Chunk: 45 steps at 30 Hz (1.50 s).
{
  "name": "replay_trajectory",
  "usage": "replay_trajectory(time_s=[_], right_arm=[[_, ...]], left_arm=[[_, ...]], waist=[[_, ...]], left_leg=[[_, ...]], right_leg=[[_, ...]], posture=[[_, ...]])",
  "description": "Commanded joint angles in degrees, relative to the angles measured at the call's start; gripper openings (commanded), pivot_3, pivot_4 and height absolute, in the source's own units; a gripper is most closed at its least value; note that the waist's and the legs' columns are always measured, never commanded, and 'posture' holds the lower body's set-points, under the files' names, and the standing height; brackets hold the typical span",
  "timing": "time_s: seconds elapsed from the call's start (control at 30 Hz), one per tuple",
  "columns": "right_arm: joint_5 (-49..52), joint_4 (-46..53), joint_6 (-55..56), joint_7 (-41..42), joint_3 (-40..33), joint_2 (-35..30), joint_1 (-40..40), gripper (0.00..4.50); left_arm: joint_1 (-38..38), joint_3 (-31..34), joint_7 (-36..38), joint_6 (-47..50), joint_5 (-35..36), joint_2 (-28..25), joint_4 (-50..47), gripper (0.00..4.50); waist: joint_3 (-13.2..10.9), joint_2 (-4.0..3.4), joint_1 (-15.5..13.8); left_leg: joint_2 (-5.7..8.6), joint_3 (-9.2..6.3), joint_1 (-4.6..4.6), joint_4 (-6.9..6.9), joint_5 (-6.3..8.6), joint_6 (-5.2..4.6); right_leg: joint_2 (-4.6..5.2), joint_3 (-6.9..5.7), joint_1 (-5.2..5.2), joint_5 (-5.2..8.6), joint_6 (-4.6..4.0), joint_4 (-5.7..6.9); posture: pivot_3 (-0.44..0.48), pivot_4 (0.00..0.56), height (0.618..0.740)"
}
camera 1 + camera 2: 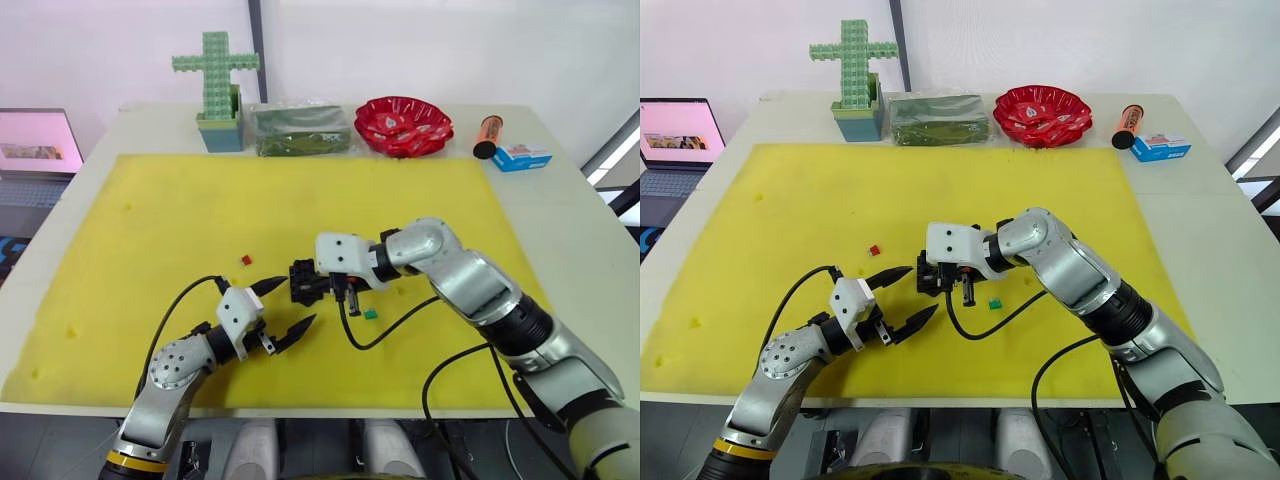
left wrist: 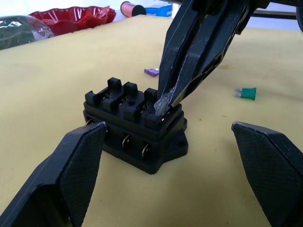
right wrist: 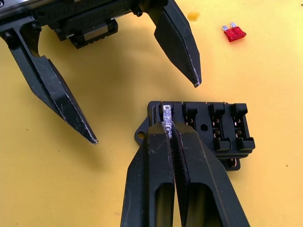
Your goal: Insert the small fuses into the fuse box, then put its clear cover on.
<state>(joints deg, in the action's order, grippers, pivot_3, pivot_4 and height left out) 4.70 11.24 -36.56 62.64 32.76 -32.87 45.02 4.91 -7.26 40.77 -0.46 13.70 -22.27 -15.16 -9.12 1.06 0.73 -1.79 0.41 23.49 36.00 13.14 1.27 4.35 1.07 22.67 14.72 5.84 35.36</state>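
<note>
Right pincer [image 3: 169, 124] is closed on the grey fuse [image 3: 166, 113], a small translucent blade, and holds it at the end slot of the fuse box [image 3: 199, 130], on the end by the mounting ear. From the right wrist view the fuse looks partly seated, though how deep I cannot tell. Left pincer [image 1: 283, 307] is open, its two black fingers spread on the near side of the fuse box without touching it.

To do this step well, I judge the fuse should stay upright and square to its slot, pushed straight down rather than at a slant, since the box sits loose on the yellow mat [image 1: 150, 230] and could tip or slide. The open left pincer is well placed to close gently on the box sides and steady it.

The other three slots of the fuse box appear vacant, metal clips showing. Red fuse [image 1: 246, 260] lies on the mat on the left of the fuse box, a little farther off; green fuse [image 1: 371, 313] lies just to its right, under the right arm; purplish fuse [image 2: 151, 72] lies beyond it. I cannot make out the clear cover.

Far behind the fuse box on the worktop [image 1: 570, 215], a red bowl [image 1: 404, 126] holds what look like red wrapped pieces.
</note>
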Motion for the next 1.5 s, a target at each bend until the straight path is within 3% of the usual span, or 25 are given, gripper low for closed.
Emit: replay_trajectory(time_s=[0.03, 0.5, 1.5], right_arm=[[-1.53, -2.01, 1.26, 0.47, 0.13, 0.36, 0.78, 0.0], [-4.56, -7.77, 6.68, 2.37, 0.55, 0.46, 3.02, 0.0], [-4.06, -8.26, 7.31, 4.67, -1.86, 2.21, 3.31, 0.0]], left_arm=[[0.05, 0.29, -0.58, -0.18, 0.47, 0.06, -2.78, 4.46], [0.61, 0.0, -0.71, -2.99, -0.96, 0.14, 0.5, 4.46], [-0.3, 0.36, -1.69, -1.82, -0.74, -0.77, -1.41, 4.46]], waist=[[0.0, 0.0, 0.02], [0.02, -0.03, 0.0], [0.02, -0.04, 0.05]], left_leg=[[0.0, 0.0, -0.01, 0.0, 0.0, 0.0], [0.0, 0.0, -0.06, -0.01, 0.0, 0.0], [-0.03, -0.06, -0.05, -0.07, 0.01, 0.02]], right_leg=[[0.0, 0.0, 0.0, 0.0, 0.0, 0.0], [0.01, 0.0, -0.02, 0.0, -0.02, 0.0], [0.19, 0.0, -0.01, 0.03, -0.08, -0.04]], posture=[[0.0, 0.15, 0.74], [0.0, 0.15, 0.74], [0.0, 0.15, 0.74]])
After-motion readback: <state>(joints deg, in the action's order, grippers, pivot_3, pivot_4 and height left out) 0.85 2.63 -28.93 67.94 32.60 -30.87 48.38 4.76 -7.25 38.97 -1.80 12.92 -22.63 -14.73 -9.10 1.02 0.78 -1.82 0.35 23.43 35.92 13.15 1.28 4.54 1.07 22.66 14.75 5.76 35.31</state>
